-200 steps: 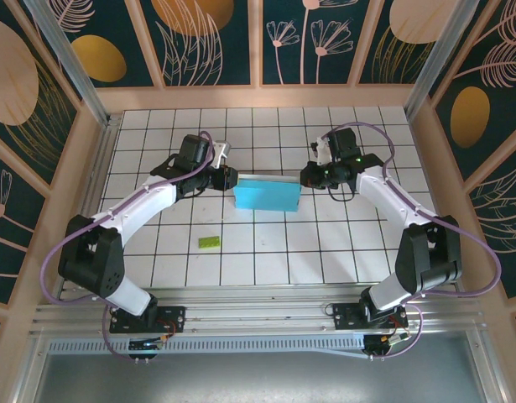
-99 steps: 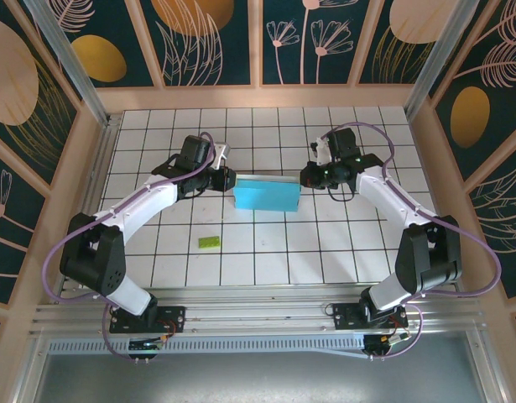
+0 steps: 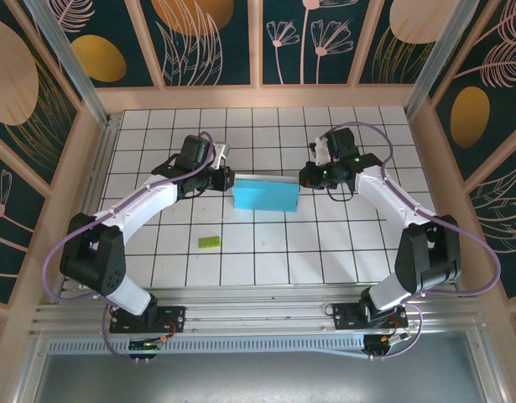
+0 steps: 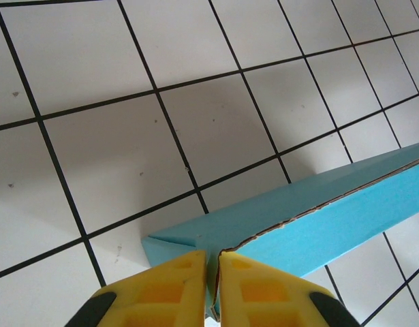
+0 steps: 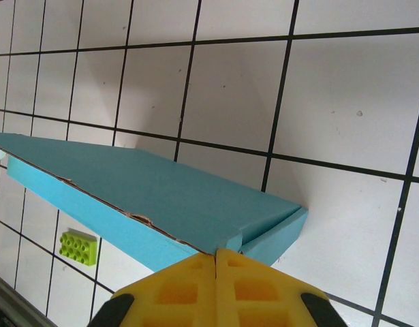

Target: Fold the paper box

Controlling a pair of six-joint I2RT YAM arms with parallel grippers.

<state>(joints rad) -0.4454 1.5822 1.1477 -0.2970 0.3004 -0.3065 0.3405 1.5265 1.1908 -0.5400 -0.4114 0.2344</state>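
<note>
The paper box (image 3: pixel 266 195) is a shallow light blue rectangle held up above the white tiled table, about two tiles wide. My left gripper (image 3: pixel 227 179) is at its left end. In the left wrist view the yellow fingers (image 4: pixel 168 289) are pinched on a thin card edge at the corner of the paper box (image 4: pixel 332 218). My right gripper (image 3: pixel 305 175) is at the right end. Its fingers (image 5: pixel 257 286) are pressed together on the thin card at the near corner of the paper box (image 5: pixel 148 191), where a seam runs along the top edge.
A small green brick (image 3: pixel 209 242) lies on the tiles in front of the box's left half, also seen as the green brick (image 5: pixel 78 246). Wooden walls (image 3: pixel 90 143) border the table on three sides.
My left gripper's fingers have closed in on the box's left end. The right gripper stays shut at the right end. The box has barely moved.
</note>
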